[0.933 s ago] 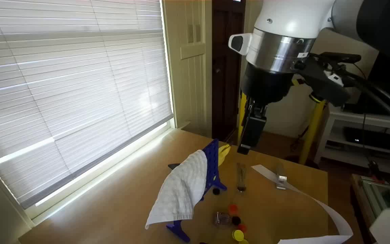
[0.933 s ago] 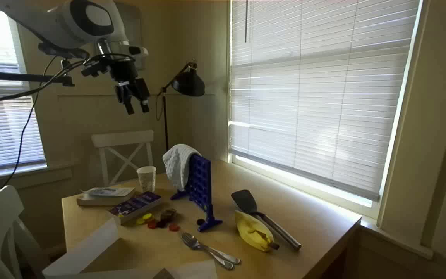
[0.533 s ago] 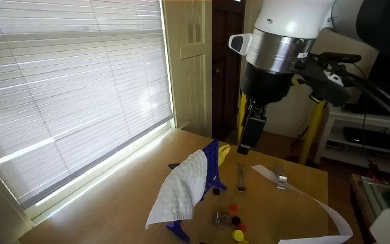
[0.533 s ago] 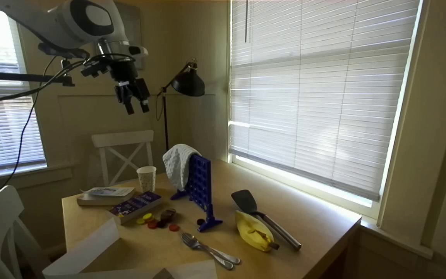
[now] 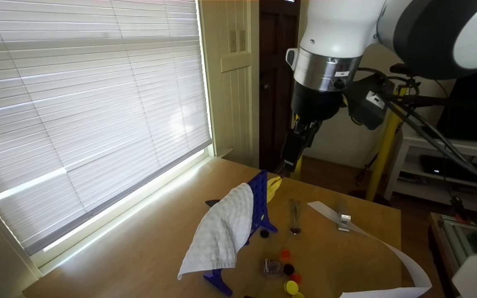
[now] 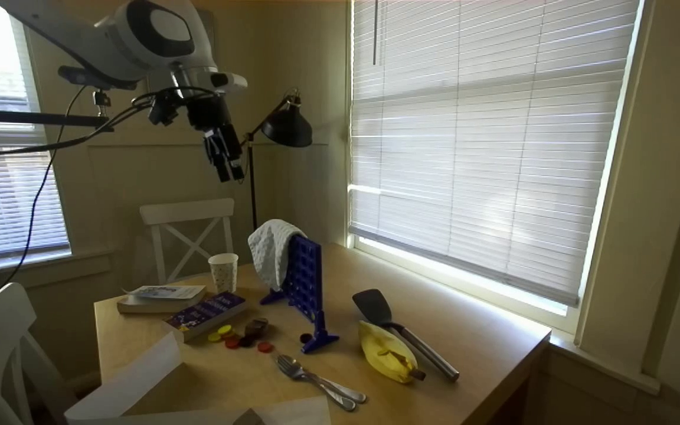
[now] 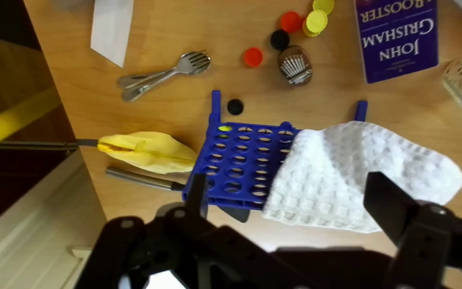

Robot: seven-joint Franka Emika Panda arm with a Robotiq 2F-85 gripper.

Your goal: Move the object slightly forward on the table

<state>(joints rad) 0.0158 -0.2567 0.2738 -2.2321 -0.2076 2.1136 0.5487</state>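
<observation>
The task's object is not named, so I cannot tell which one is meant. A blue upright game grid (image 5: 259,198) stands on the table (image 6: 452,319), and a white towel (image 5: 222,231) hangs over one end of it. Both also show in the wrist view, as the grid (image 7: 237,160) and the towel (image 7: 327,180). A yellow banana-like object (image 6: 386,352) lies beside a black spatula (image 6: 373,307). My gripper (image 7: 286,182) is open and empty, high above the table. It also shows in both exterior views (image 5: 289,164) (image 6: 231,175), touching nothing.
A fork and spoon (image 7: 163,74), several coloured discs (image 7: 253,57), a small brown thumb-piano-like item (image 7: 295,65), a purple book (image 7: 401,44) and a paper cup (image 6: 223,273) are on the table. A white paper strip (image 6: 133,378) curves along its edge. A lamp (image 6: 287,124) stands behind.
The arm held still at first. Since then the gripper has moved left and up in an exterior view, rightward in the opposite picture, and its wrist has turned. The table objects have not moved.
</observation>
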